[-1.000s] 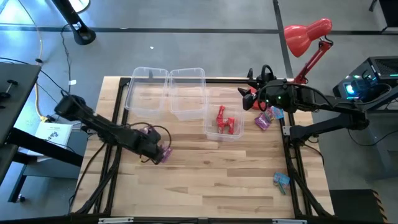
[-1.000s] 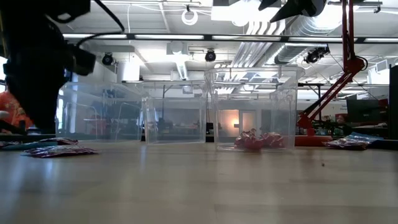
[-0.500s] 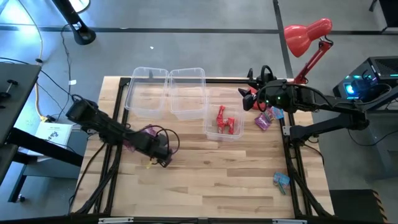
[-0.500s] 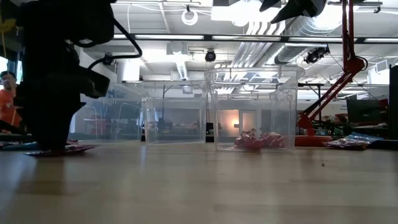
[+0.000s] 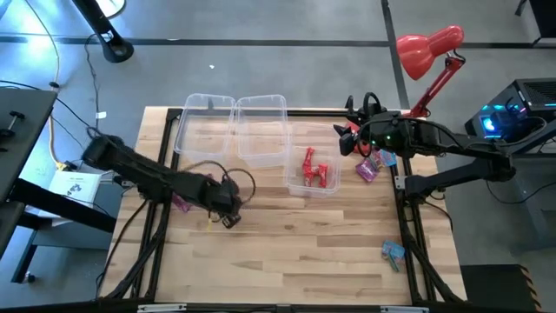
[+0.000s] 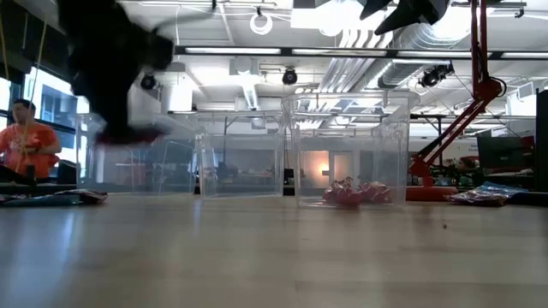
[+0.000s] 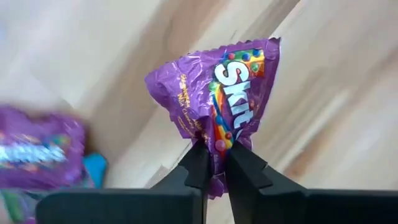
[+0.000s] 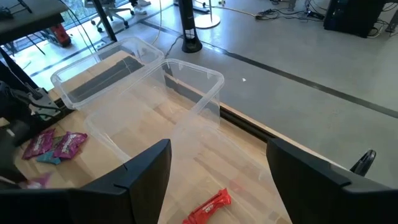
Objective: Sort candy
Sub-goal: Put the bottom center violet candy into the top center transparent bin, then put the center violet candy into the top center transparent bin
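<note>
Left gripper point(image 7: 213, 163) hangs above the table — fingers pinching a purple candy point(image 7: 217, 93); right gripper point(image 8: 217, 171) waits, fingers spread.

Purple rainbow-lettered candy packet point(image 7: 217, 99), red candies point(image 5: 314, 170) in clear bin point(image 5: 295, 178), red lamp point(image 5: 427, 49).

Both arms are dark, near black, built of rounded tubular links. A thin black cable loops in a ring just behind the left tool point(image 5: 228, 218), and another arcs over the housing behind the right tool point(image 5: 345, 139), where a small green light glows. Up close, the left tool point(image 7: 214, 163) ends in two flat matte-black fingers point(image 7: 194, 171) with angular, wedge-shaped bases. The right tool's fingers point(image 8: 146, 174) are broad, dark, smooth-edged slabs.
</note>
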Controlling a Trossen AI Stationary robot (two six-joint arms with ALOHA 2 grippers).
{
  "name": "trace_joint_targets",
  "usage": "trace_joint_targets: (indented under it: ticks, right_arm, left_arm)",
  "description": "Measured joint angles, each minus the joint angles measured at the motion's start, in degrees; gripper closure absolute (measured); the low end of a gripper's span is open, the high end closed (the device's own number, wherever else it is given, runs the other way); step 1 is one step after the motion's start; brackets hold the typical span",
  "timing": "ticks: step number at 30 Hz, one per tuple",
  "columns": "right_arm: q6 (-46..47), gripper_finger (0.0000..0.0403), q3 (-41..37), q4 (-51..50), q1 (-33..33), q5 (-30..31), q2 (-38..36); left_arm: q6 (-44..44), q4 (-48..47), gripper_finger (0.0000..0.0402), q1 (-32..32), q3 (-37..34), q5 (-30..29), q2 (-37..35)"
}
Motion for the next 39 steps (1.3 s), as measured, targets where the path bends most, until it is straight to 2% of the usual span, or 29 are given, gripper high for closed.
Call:
trace_joint_targets:
  ticks: [3,7,9,14,17,23,26,30,32,34,37,39]
  right_arm:
    - [0.06,0.0144,0.00,0.00,-0.01,0.00,0.00]
    - [0.09,0.0144,0.00,0.01,0.00,0.32,0.00]
    - [0.60,0.0144,0.00,0.01,0.00,0.80,0.00]
    - [1.17,0.0144,0.00,0.01,0.00,0.83,0.00]
    - [0.95,0.0144,0.00,-0.65,-0.01,0.86,0.00]
    - [2.66,0.0144,0.00,-4.71,-0.02,1.31,0.00]
    - [4.00,0.0144,0.00,-6.21,-0.02,1.55,0.00]
    - [3.99,0.0144,0.00,-6.33,-0.02,1.77,0.00]
    - [3.99,0.0144,0.00,-6.33,-0.04,1.77,0.00]
    - [4.04,0.0144,0.00,-6.35,-0.04,1.77,0.01]
    - [4.42,0.0144,0.00,-6.37,-0.04,1.77,0.02]
    - [4.58,0.0143,0.00,-6.37,-0.04,1.75,0.00]
  left_arm:
    - [4.30,1.69,0.0373,2.06,4.72,-6.45,-5.93]
    - [19.07,6.46,0.0392,6.73,10.02,-17.43,-9.23]
    - [26.85,9.79,0.0392,10.26,11.48,-20.94,-9.27]
    - [44.65,19.18,0.0354,21.19,11.77,-20.15,-5.12]
    - [48.89,19.59,0.0315,27.39,11.73,-18.60,-0.96]
    - [46.85,11.79,0.0235,34.31,13.87,-3.11,2.67]
    - [47.01,5.89,0.0206,34.88,16.19,-0.64,2.03]
    - [44.15,1.34,0.0195,32.49,17.37,1.98,-2.51]
    - [41.39,-0.57,0.0194,29.84,16.50,2.16,-5.77]
    - [36.58,-4.03,0.0193,26.67,15.20,-0.40,-8.88]
    - [24.28,-10.38,0.0193,20.64,11.72,-6.98,-13.55]
    - [12.41,-14.97,0.0193,16.35,8.39,-9.93,-15.56]
